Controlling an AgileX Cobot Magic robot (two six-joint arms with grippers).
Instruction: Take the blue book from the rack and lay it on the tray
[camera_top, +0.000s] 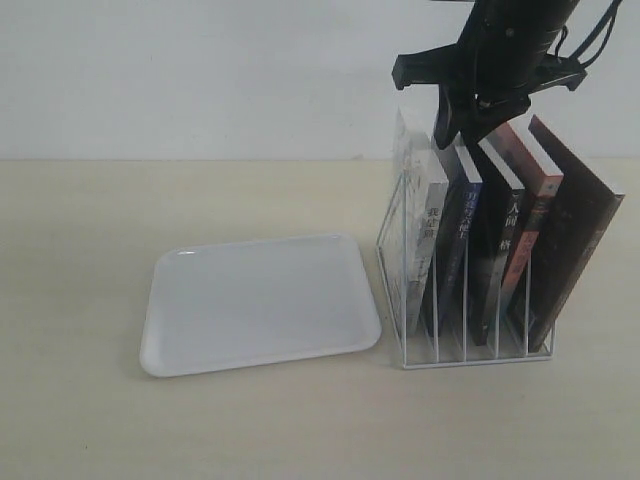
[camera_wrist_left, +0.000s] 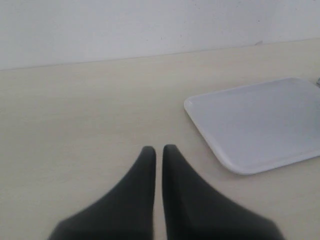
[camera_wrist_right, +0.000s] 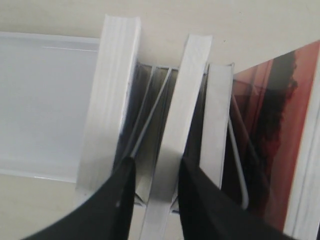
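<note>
The white wire rack (camera_top: 404, 300) stands right of the white tray (camera_top: 260, 300) and holds several upright books. The blue book (camera_top: 458, 240), with its blue spine, sits in the second slot from the left. My right gripper (camera_top: 462, 135) hangs over the top of it. In the right wrist view the gripper (camera_wrist_right: 156, 167) is open, its fingers straddling the blue book's white page edge (camera_wrist_right: 185, 100), with a gap showing on one side. My left gripper (camera_wrist_left: 158, 150) is shut on nothing, low over bare table beside the tray (camera_wrist_left: 260, 125). It is out of the exterior view.
A thick white book with a white spine (camera_top: 430, 225) stands left of the blue one. To its right are a black-spined book (camera_top: 505, 240), an orange-spined one (camera_top: 537, 215) and a leaning dark brown book (camera_top: 585, 230). A white wall runs behind the table.
</note>
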